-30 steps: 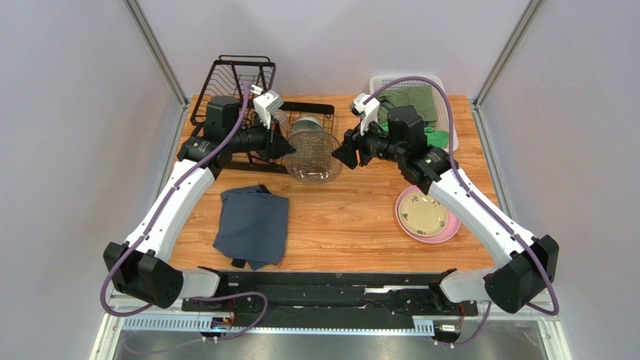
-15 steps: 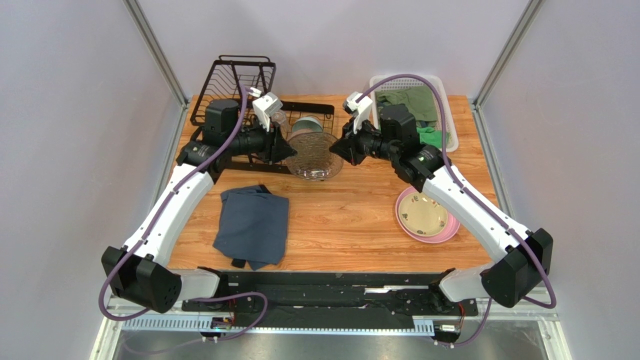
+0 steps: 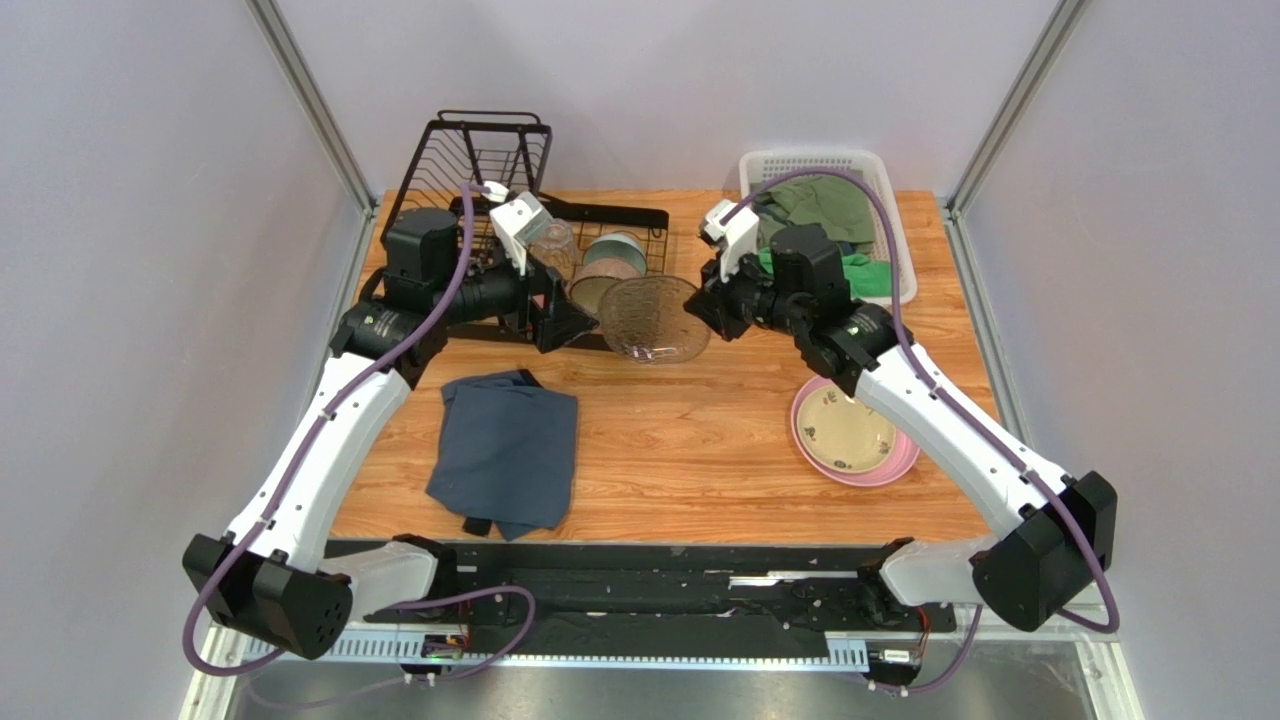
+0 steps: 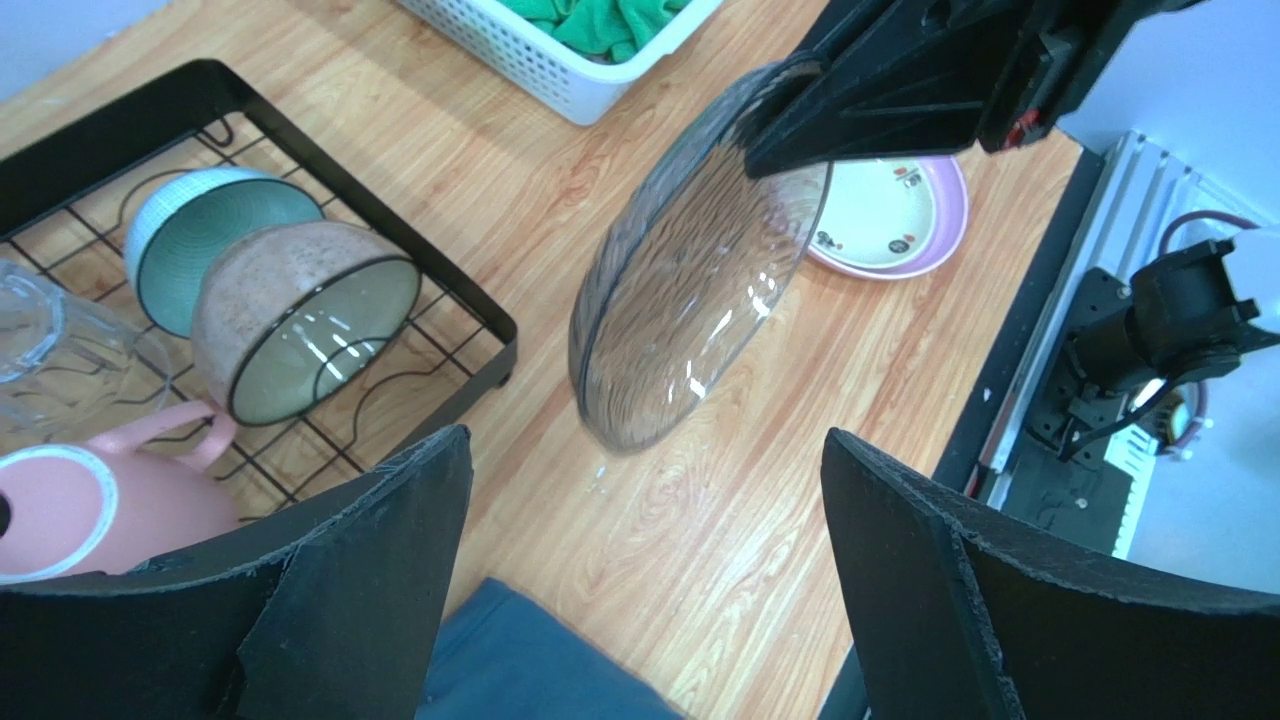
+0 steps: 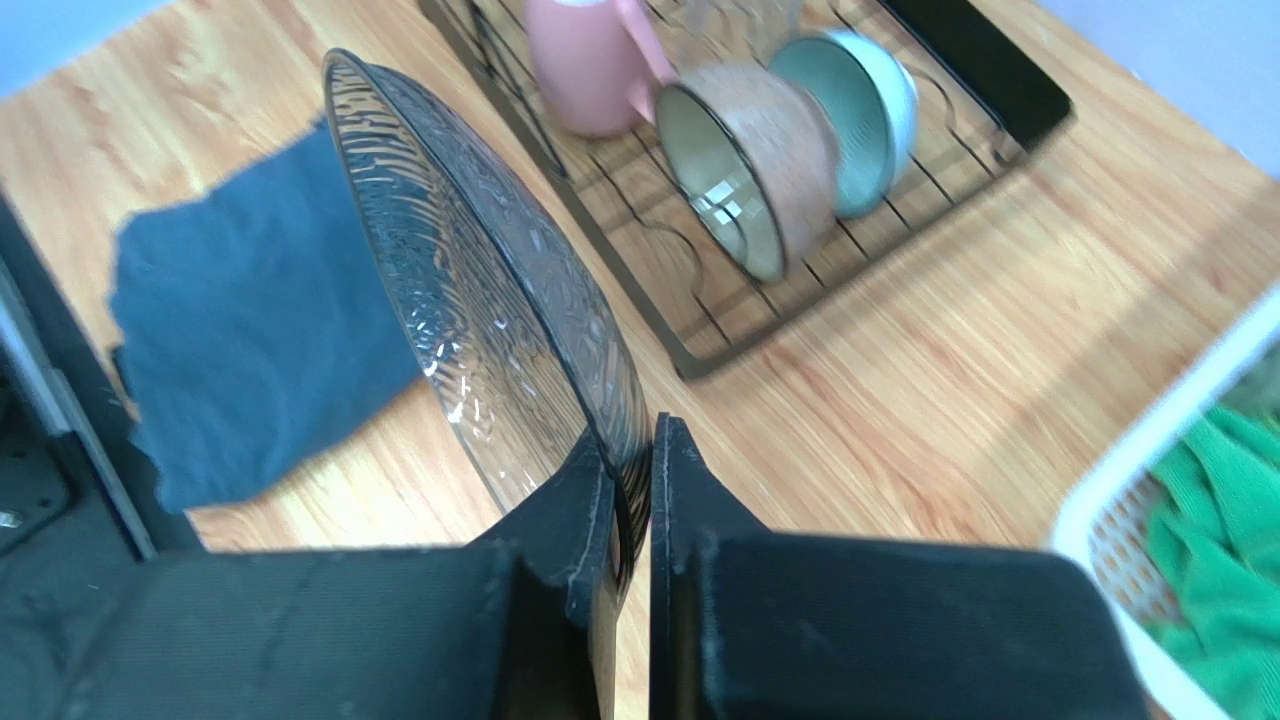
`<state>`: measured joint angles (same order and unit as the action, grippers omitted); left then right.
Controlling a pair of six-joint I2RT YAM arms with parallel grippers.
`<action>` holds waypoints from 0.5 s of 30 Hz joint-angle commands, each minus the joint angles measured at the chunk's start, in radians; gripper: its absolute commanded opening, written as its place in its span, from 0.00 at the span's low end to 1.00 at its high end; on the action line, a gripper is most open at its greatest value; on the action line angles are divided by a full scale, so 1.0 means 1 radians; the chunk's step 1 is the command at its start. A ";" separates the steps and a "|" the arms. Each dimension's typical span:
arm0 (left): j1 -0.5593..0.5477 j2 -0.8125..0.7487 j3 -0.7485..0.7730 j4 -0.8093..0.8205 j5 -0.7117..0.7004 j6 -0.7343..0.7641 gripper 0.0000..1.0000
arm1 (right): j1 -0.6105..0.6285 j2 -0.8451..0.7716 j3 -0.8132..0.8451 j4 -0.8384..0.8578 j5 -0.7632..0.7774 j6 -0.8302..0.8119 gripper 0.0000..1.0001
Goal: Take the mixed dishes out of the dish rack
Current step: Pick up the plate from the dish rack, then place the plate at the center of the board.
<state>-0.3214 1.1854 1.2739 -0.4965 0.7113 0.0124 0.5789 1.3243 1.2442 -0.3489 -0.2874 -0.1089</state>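
Right gripper (image 5: 631,450) clamped on the rim of the clear glass dish (image 5: 466,285) — I see it tilted above the desk, beside the rack's (image 4: 496,338) corner. Left gripper (image 4: 646,510) stands wide — apart from it.

A: Clear glass dish (image 5: 466,330): colourless, rippled pressed texture all over, thin dark rim line.
B: Noted. Black wire rack (image 4: 383,210). On it: pink mug (image 4: 105,503), plain; speckled brown bowl (image 4: 301,338), grey-green inside; pale blue bowl (image 4: 211,240), teal inside; colourless tumbler (image 4: 60,353).
A: Table (image 3: 691,435): warm orange wood, streaky grain. Cloth (image 3: 507,450): slate blue, unpatterned.
B: Pink plate (image 4: 947,218) beneath a cream plate (image 4: 879,218) with small dark sprig motifs. White lattice basket (image 4: 571,68); green cloths (image 3: 819,206), olive and bright.
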 commanded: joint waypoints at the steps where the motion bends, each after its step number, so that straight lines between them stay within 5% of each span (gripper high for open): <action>1: -0.005 -0.044 -0.002 -0.011 -0.006 0.080 0.94 | -0.077 -0.085 -0.058 -0.022 0.022 -0.061 0.00; 15: -0.005 -0.026 -0.027 -0.088 -0.050 0.205 0.91 | -0.546 -0.250 -0.276 -0.274 -0.203 -0.288 0.00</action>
<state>-0.3214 1.1591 1.2510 -0.5652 0.6804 0.1493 0.0952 1.1275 1.0096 -0.5404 -0.4156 -0.2630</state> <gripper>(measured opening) 0.908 0.053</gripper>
